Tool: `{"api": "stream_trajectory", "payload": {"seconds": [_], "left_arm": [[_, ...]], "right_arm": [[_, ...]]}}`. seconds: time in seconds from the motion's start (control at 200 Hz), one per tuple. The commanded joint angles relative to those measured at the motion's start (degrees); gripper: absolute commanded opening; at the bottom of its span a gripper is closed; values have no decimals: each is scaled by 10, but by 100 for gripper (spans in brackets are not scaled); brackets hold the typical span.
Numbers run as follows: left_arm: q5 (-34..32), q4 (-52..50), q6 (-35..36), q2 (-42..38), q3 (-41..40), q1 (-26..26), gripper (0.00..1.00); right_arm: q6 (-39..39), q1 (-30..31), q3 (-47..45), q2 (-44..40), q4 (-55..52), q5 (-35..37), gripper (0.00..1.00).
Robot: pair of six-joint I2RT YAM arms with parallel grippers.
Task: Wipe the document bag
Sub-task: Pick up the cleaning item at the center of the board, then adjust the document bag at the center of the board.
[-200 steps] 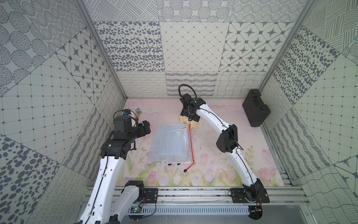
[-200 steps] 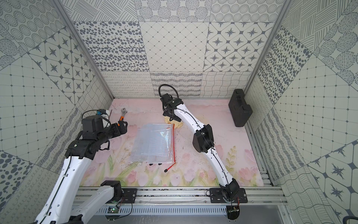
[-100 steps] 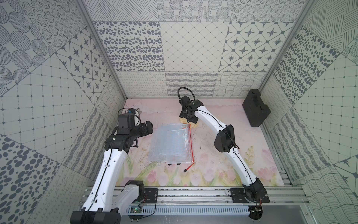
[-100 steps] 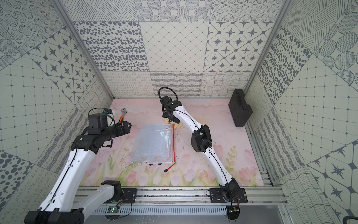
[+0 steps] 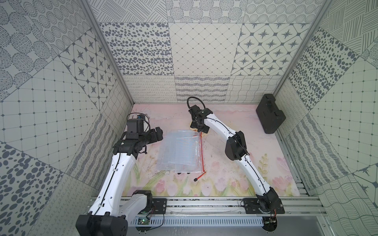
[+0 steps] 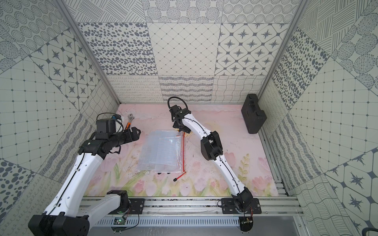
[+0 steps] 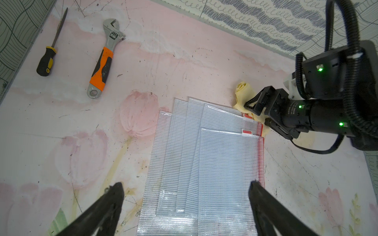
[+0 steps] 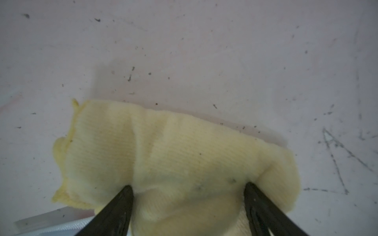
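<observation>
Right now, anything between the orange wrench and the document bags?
Nothing. The left wrist view shows only bare table mat between the wrench and the document bags.

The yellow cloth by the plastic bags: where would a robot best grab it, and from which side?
Probably grip the raised, bunched middle of the yellow cloth, coming straight down from above. It lies crumpled on the table, so its thin edges offer little to pinch, while the hump gives thickness. The right end effector straddles that hump, fingertips pressed in on either side.
</observation>
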Motion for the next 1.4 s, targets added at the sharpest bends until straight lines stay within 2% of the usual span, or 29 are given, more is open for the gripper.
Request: {"api": "stream_trajectory", "payload": {"seconds": [0.0,0.075,0.22,0.3,0.42,0.585,0.665,0.72,0.785,0.855,0.926,1.031,1.096,1.281,1.391], "left_arm": [[16,17,-2,3,1,-2,95],[15,21,-7,3,-4,-2,95],[17,21,-14,8,-4,-2,95],[22,23,-19,7,-4,-3,94],[26,29,-31,8,-5,-4,94],[27,35,-45,13,4,-9,93],[25,34,-51,15,14,-14,92],[17,33,-56,15,21,-20,92],[11,34,-60,15,27,-28,92],[0,34,-68,16,32,-38,91],[-8,28,-75,18,40,-50,90],[-31,24,-85,18,47,-78,90],[-45,24,-88,22,50,-98,90],[-83,1,-73,61,94,-159,89],[-111,-11,-65,74,113,-193,89]], "right_arm": [[0,-7,-34,12,-1,9,75],[-3,-11,-63,3,9,1,65],[-20,-28,-161,-53,66,-24,36],[-39,-33,-235,-115,124,-25,19],[-82,-32,-348,-249,206,36,0],[-176,-31,-524,-491,362,118,0],[-209,-37,-625,-608,461,128,0],[-228,-48,-705,-689,544,109,0],[-231,-74,-790,-780,633,53,0],[-214,-110,-869,-867,696,1,0],[-229,-134,-924,-947,736,-25,0],[-276,-136,-964,-1048,719,-21,0],[-305,-145,-979,-1091,708,-68,0],[-358,-148,-946,-1131,602,-183,0],[-351,-148,-963,-1157,581,-204,0]]}}
